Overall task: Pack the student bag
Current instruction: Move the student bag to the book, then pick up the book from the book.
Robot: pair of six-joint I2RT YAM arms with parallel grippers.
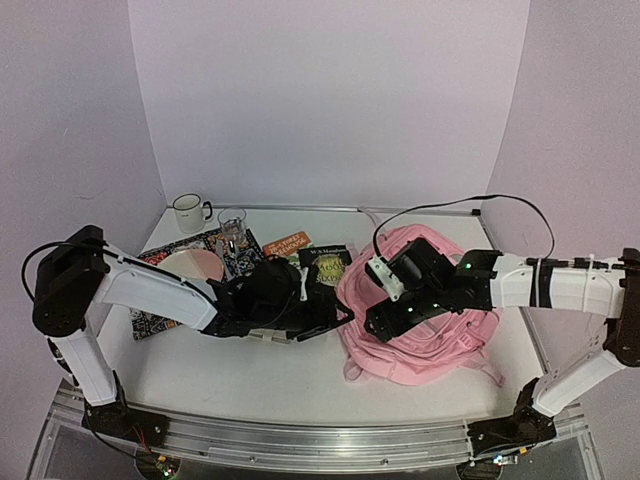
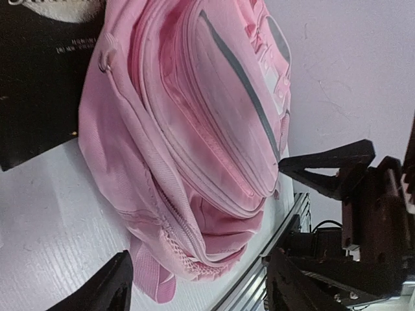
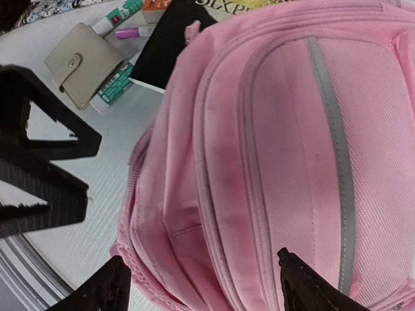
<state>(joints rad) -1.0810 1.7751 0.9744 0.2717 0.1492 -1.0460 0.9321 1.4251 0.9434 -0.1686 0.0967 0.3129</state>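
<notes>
Tabletop (image 1: 250, 375) in white, walled by pale lilac panels, with my two arms reaching in from the near edge. The student bag (image 1: 440, 345), a big soft pink backpack, lies flat on the right half of the table, its zipped front pockets and a grey stripe facing up. My right gripper (image 3: 201, 275) is over the bag's front panel with its fingers spread wide and nothing between them. My left gripper (image 2: 198, 272) points at the bag's left side from just beside it, fingers likewise apart and holding nothing. I cannot tell whether either one touches the fabric. A black book (image 1: 325, 265) lies against the bag's far left corner. Further left, a pink plate (image 1: 195, 265) rests on a patterned sheet (image 1: 165, 250). Behind them stand a white mug (image 1: 187, 212) and a clear glass (image 1: 232, 225). A beige wallet (image 3: 81, 65) and some marker pens (image 3: 117, 16) lie near the book.
</notes>
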